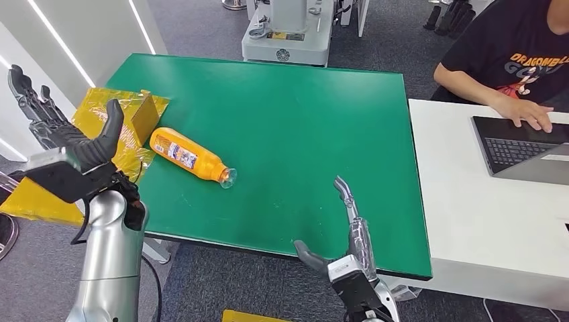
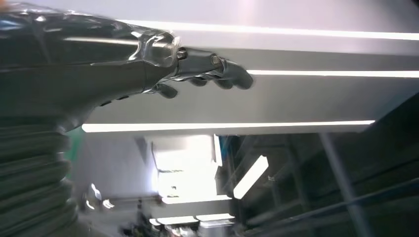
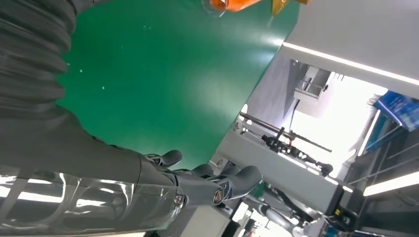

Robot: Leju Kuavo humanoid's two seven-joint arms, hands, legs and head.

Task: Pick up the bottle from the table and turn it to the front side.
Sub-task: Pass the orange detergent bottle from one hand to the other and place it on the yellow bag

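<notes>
Orange plastic bottle (image 1: 191, 158) with printed label lying on its side on green table (image 1: 302, 114), clear neck pointing toward robot's right, just beside crumpled yellow foil wrapping (image 1: 131, 121). Left hand (image 1: 64, 144) hovering raised off table's left edge, fingers spread, grasping nothing. Right hand (image 1: 345, 235) hovering at near edge, released, likely poised for reach.

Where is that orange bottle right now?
In the head view, the orange bottle lies on its side on the left part of the green table, beside the yellow foil packaging, ahead of the left hand.
</notes>
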